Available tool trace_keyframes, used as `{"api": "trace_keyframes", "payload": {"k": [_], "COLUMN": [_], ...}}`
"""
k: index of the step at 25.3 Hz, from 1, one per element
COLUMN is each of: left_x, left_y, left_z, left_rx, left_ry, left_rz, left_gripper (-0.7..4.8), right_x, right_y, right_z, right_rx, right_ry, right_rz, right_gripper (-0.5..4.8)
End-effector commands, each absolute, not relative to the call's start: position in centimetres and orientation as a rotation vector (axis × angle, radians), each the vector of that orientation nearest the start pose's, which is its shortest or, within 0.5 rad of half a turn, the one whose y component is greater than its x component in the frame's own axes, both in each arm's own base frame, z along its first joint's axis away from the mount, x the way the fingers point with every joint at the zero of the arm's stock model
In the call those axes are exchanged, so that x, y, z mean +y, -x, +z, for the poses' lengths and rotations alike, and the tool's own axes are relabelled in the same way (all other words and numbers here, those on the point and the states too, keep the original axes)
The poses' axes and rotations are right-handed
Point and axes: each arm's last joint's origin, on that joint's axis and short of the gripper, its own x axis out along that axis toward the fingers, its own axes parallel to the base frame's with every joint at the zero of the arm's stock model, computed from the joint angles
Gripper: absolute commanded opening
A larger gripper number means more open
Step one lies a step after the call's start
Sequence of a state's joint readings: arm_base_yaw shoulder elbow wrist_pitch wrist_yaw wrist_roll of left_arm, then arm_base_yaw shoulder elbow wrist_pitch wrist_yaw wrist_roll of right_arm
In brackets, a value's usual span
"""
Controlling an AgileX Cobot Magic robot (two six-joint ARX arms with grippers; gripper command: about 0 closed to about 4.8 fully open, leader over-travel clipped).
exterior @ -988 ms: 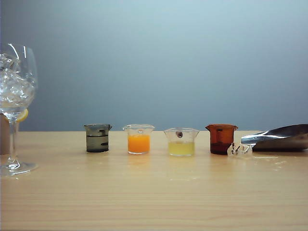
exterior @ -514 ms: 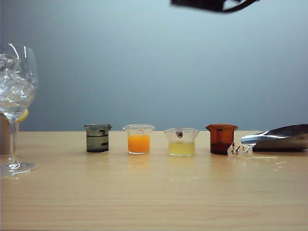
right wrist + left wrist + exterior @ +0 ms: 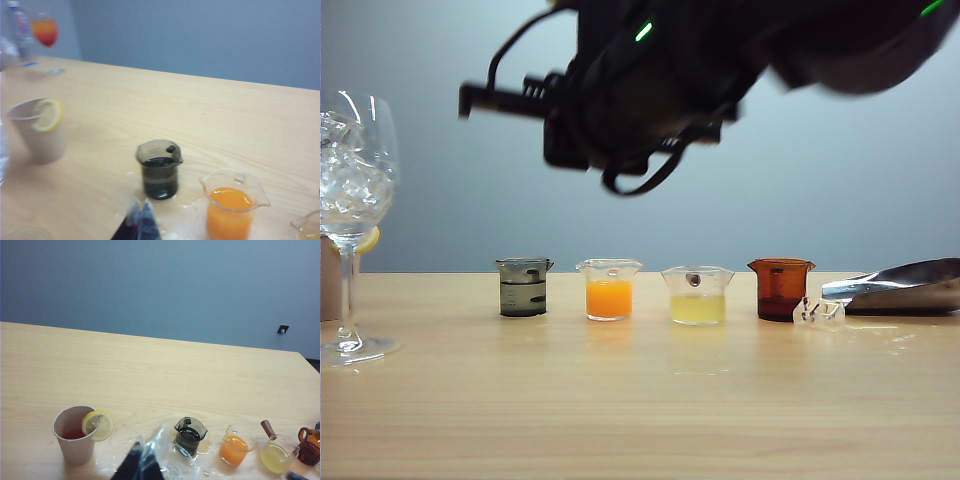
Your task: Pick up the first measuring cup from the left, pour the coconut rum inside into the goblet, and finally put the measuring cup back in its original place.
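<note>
On the pale wooden table [image 3: 640, 400], before a grey-blue wall, the smoky dark-grey measuring cup [image 3: 524, 287] stands upright. The right gripper [image 3: 140, 220] hovers above it, fingers pressed together; the left gripper [image 3: 141, 465] hangs near the clear stemmed goblet [image 3: 353, 200], state unclear.

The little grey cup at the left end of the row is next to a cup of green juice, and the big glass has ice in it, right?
Almost. In the exterior view the measuring cup stands beside a cup of orange juice, not green. The rest is right: the goblet does hold ice.
</note>
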State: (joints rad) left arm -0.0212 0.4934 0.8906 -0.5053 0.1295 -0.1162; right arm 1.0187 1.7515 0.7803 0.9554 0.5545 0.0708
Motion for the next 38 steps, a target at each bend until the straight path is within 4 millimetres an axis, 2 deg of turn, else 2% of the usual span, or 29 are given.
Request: {"api": "trace_keyframes", "payload": {"k": [1, 7, 12, 17, 18, 21, 22, 23, 38], "left_x": [-0.6, -0.6, -0.6, -0.6, -0.6, -0.6, -0.6, -0.6, -0.7], "left_y": [-8.5, -8.5, -8.5, -8.5, -8.5, -8.5, -8.5, -8.5, -8.5], "left_z": [37.1, 37.1, 37.1, 37.1, 37.1, 37.1, 37.1, 37.1, 37.1], "left_rx": [0.096, 0.097, 0.097, 0.098, 0.098, 0.099, 0.1, 0.1, 0.101], "left_ry": [0.117, 0.117, 0.117, 0.118, 0.118, 0.124, 0.137, 0.141, 0.141], "left_rz": [-0.153, -0.153, -0.153, -0.154, -0.154, -0.162, -0.164, -0.165, -0.178], "left_gripper": [-0.04, -0.04, -0.04, -0.04, -0.04, -0.04, -0.04, -0.04, -0.04], "right_x": [30.5, 34.5, 36.9, 36.9, 36.8, 36.4, 36.4, 36.2, 37.7], "right_y": [-20.6, -23.0, -24.6, -25.9, -26.0, -26.8, -27.0, -27.3, -28.8], "right_z": [18.4, 17.0, 15.9, 13.9, 13.6, 12.7, 12.3, 12.2, 10.4], "right_rx": [0.029, 0.026, 0.061, 0.113, 0.118, 0.136, 0.145, 0.146, 0.177], "right_ry": [-0.079, -0.079, -0.067, -0.144, -0.152, -0.164, -0.156, -0.157, -0.139], "right_rz": [0.433, 0.369, 0.351, 0.313, 0.308, 0.317, 0.33, 0.326, 0.372], "right_gripper": [-0.02, -0.02, -0.02, 0.05, 0.23, 2.03, 2.54, 2.77, 2.85]}}
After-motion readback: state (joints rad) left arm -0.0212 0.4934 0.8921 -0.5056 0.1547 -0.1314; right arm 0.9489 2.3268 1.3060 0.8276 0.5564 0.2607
